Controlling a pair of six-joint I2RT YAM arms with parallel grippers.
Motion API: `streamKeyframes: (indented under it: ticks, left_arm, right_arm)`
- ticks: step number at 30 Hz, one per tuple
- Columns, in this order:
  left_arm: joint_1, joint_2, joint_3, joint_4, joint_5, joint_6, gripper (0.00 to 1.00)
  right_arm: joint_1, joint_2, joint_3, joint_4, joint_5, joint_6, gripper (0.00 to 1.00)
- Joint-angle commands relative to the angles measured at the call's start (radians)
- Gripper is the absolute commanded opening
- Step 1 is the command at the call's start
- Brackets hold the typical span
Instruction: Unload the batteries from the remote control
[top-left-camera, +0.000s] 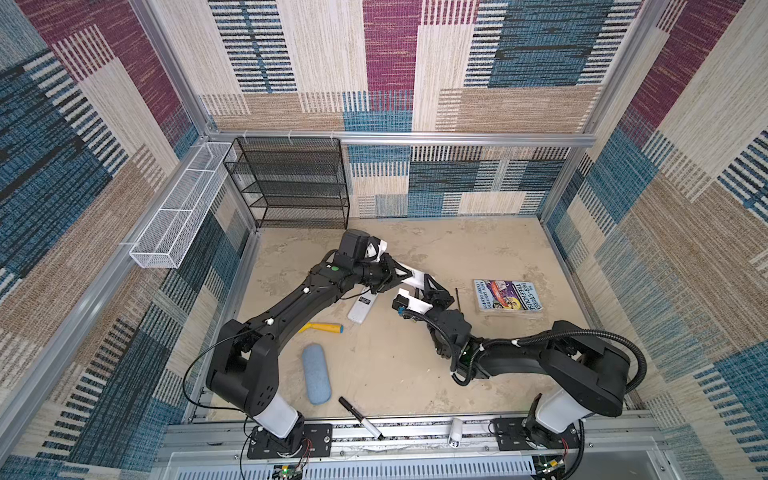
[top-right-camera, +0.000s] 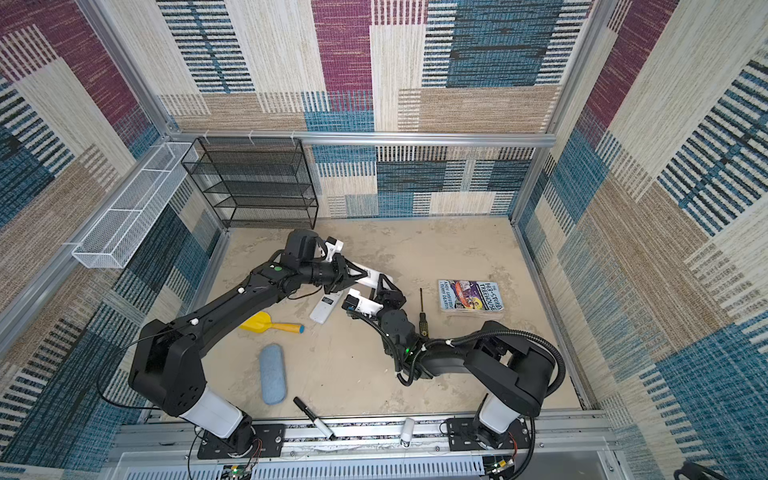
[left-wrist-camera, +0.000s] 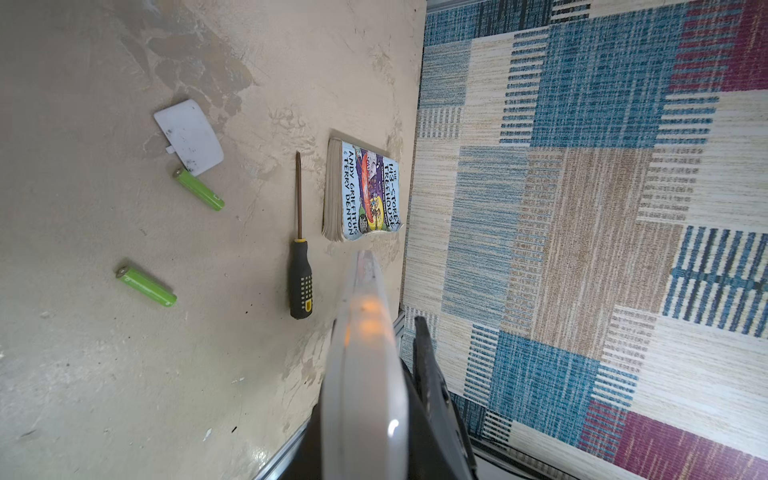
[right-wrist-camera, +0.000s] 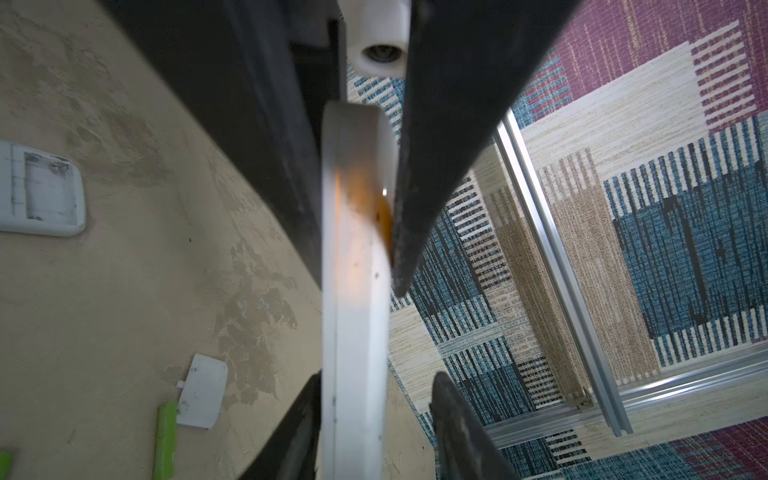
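A white remote control (right-wrist-camera: 353, 291) hangs edge-on above the table, and its battery bay is hidden. My left gripper (left-wrist-camera: 374, 353) is shut on one end of it. My right gripper (right-wrist-camera: 376, 382) stands open around the other end: one finger touches it, the other is clear of it. In both top views the grippers meet mid-table (top-left-camera: 415, 282) (top-right-camera: 374, 277). A second white remote (top-left-camera: 360, 309) lies flat with its bay empty (right-wrist-camera: 41, 189). Two lime green batteries (left-wrist-camera: 198, 190) (left-wrist-camera: 146, 287) lie loose beside a white battery cover (left-wrist-camera: 189, 137).
A black-and-yellow screwdriver (left-wrist-camera: 300, 266) and a paperback book (top-left-camera: 508, 296) lie to the right. A yellow scoop (top-right-camera: 270, 324), a blue oblong pad (top-left-camera: 316, 379) and a marker (top-left-camera: 359, 417) lie nearer the front. A black mesh rack (top-left-camera: 291, 183) and a white basket (top-left-camera: 178, 208) stand at the back left.
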Motion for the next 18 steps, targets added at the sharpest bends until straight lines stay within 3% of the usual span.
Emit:
streamKeyframes:
  ticks: [1,4,7,13,18]
  left_arm:
    - [0.006,-0.017,0.002,0.031,-0.013,0.021,0.10]
    - [0.020,-0.019,0.000,0.029,-0.027,0.032,0.10]
    - [0.039,-0.014,0.004,0.025,-0.032,0.052,0.08]
    - [0.069,-0.047,-0.035,0.009,-0.061,0.112,0.07]
    - [0.085,-0.101,-0.105,0.020,-0.075,0.155,0.06]
  right_arm:
    - [0.001,-0.030,-0.008,0.000,-0.006,0.048,0.56]
    - [0.003,-0.103,-0.018,-0.141,-0.033,0.152,0.71]
    - [0.001,-0.230,-0.011,-0.407,-0.135,0.371,0.81]
    - [-0.025,-0.430,0.029,-0.794,-0.388,0.826,0.83]
    - [-0.203,-0.487,0.095,-1.029,-0.649,1.203,0.86]
